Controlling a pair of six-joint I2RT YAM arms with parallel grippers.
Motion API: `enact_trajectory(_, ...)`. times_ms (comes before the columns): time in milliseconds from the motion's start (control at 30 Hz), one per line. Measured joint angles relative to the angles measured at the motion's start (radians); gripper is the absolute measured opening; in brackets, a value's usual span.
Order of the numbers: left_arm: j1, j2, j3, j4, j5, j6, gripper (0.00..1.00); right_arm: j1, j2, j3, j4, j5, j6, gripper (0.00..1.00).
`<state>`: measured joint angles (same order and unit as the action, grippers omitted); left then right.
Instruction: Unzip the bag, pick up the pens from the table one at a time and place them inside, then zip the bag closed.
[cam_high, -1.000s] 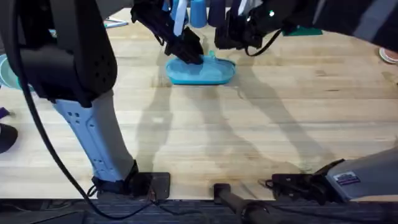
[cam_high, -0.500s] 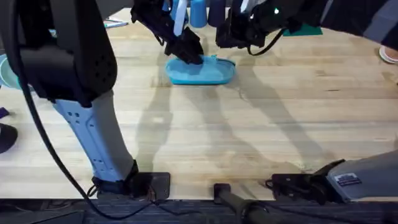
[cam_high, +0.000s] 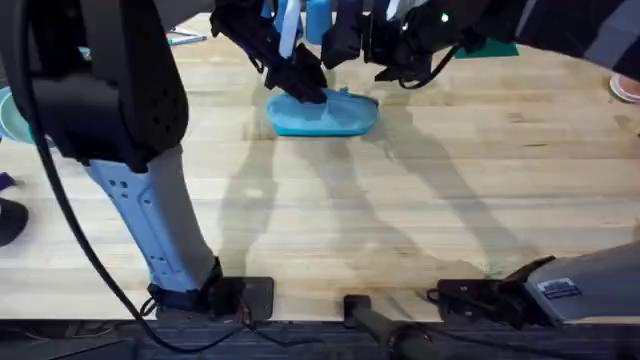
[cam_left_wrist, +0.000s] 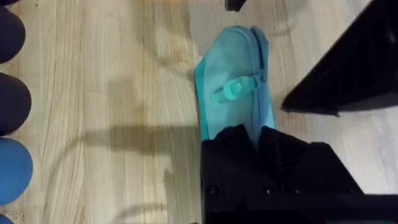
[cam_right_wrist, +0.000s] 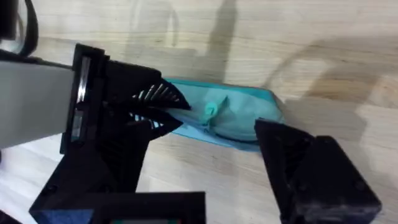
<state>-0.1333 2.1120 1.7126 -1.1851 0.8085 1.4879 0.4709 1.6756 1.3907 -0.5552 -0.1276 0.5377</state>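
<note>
The light-blue bag (cam_high: 322, 113) lay flat on the table (cam_high: 420, 200) toward twelve o'clock in the overhead view, its small zipper pull (cam_left_wrist: 231, 91) resting on top. The left gripper (cam_high: 303, 83) was clenched on the bag's nine o'clock end. The right gripper (cam_high: 345, 45) hovered just beyond the bag with its black fingers (cam_right_wrist: 311, 171) spread apart and grasping nothing.

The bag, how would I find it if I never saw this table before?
Look to the far middle of the big wooden table, where the two black robot arms meet. The bag lies flat there, with the left gripper on one end. It is a soft, long, light-blue pouch with a zipper; the blue cylinders behind it stand upright.
</note>
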Motion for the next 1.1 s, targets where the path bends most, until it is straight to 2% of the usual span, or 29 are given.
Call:
enact_trajectory(433, 0.000, 0.000, 0.000, 0.000, 0.000, 0.000, 0.042, 0.000, 0.000, 0.000, -0.006, 0.000, -0.002, 0.996)
enact_trajectory(733, 0.000, 0.000, 0.000, 0.000, 0.000, 0.000, 0.042, 0.000, 0.001, 0.000, -0.036, 0.000, -0.120, 0.996)
enact_trajectory(1100, 0.000, 0.000, 0.000, 0.000, 0.000, 0.000, 0.042, 0.000, 0.015, 0.000, -0.034, 0.000, -0.153, 0.996)
